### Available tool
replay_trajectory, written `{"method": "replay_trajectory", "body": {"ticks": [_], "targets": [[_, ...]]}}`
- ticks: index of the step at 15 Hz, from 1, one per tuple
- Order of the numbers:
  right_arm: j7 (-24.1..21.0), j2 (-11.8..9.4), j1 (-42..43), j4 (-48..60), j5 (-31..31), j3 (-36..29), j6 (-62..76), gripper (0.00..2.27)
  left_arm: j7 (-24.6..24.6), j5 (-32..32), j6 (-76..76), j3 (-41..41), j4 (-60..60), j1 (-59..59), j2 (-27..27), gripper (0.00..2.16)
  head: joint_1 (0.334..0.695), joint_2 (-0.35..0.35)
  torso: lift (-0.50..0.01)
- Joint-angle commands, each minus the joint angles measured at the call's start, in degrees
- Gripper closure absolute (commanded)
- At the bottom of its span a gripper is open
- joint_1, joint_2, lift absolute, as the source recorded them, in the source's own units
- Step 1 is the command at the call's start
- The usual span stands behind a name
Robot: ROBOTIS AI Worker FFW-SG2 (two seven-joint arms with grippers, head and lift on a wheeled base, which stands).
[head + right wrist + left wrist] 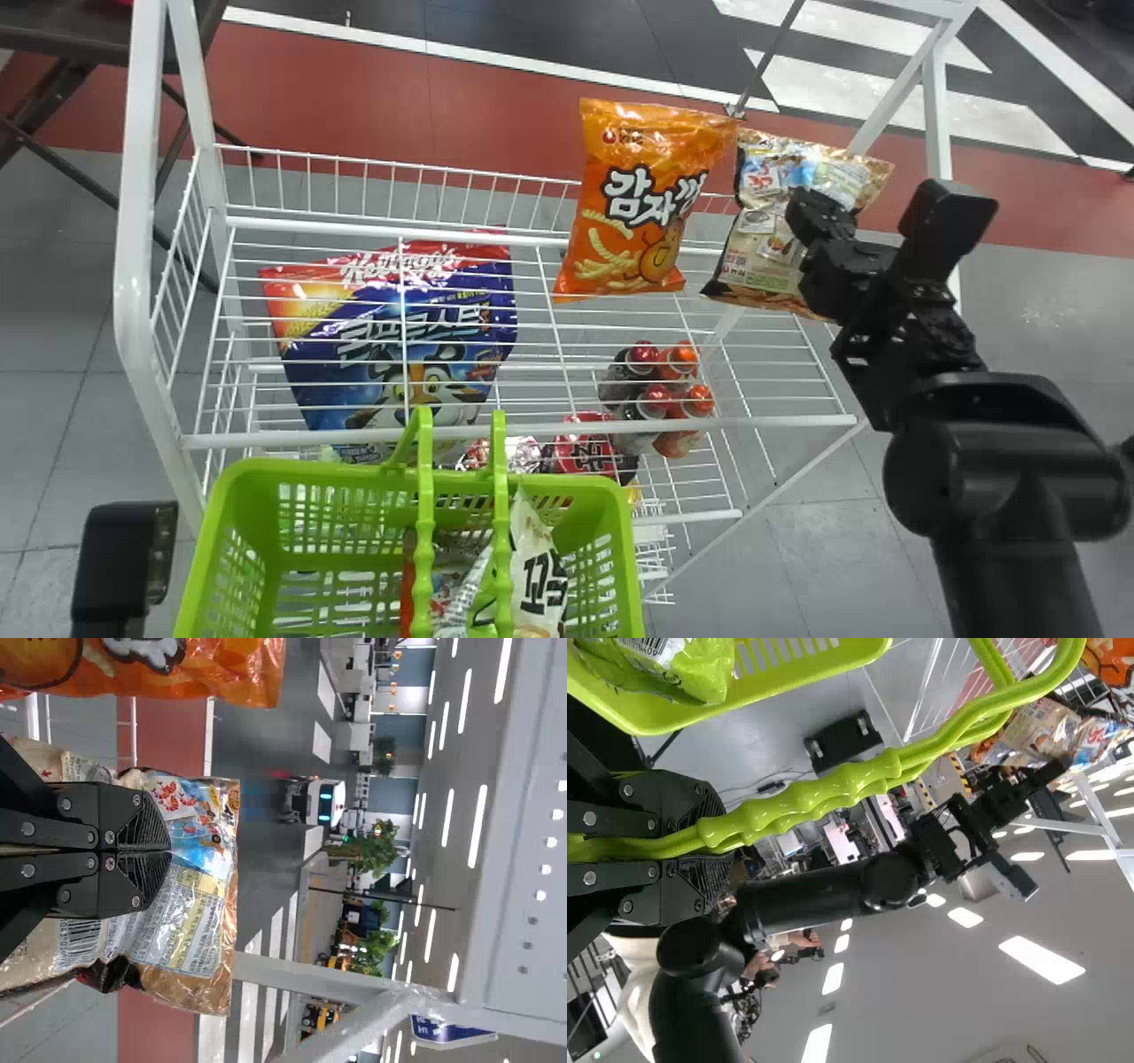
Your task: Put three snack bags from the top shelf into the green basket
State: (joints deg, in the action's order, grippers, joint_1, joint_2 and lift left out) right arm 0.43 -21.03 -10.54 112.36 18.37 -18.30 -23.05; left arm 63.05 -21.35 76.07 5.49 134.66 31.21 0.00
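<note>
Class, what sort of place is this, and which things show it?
Probably an indoor robotics demo or test hall: a wire rack with snack bags, crossing-like stripes on the floor, and a white machine with lit blue bars.

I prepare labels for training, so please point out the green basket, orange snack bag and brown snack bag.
Green basket (310, 473), head view, far rim.
Orange snack bag (640, 204), head view, printed front.
Brown snack bag (189, 904), right wrist view, printed side.

Wire rack (780, 422), orange bag (651, 195) atop, blue bag (341, 341), bottles (654, 400) below
</note>
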Motion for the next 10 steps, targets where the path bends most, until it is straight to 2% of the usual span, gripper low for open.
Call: {"method": "replay_trajectory", "body": {"ticks": [1, 4, 7, 10], "targets": [[0.18, 1.43, -5.36, 7.87, 2.82, -3.23, -3.46, 2.25, 0.06, -0.18, 0.01, 0.05, 0.07, -0.01, -0.15, 1.76, 0.695, -0.350, -0.045], [2.99, 4.16, -14.68, 19.73, 8.88, -7.98, -9.43, 2.25, 0.06, -0.18, 0.01, 0.05, 0.25, -0.01, -0.15, 1.76, 0.695, -0.350, -0.045], [6.86, 6.27, -18.28, 28.44, 20.57, -13.96, -31.58, 2.25, 0.06, -0.27, 0.01, 0.40, 0.34, -0.01, -0.15, 1.76, 0.695, -0.350, -0.045], [9.15, 7.67, -20.48, 35.38, 29.27, -17.03, -53.56, 2.25, 0.14, -0.27, 0.01, 0.49, 0.60, 0.34, -0.15, 1.76, 0.695, -0.350, -0.045]]}}
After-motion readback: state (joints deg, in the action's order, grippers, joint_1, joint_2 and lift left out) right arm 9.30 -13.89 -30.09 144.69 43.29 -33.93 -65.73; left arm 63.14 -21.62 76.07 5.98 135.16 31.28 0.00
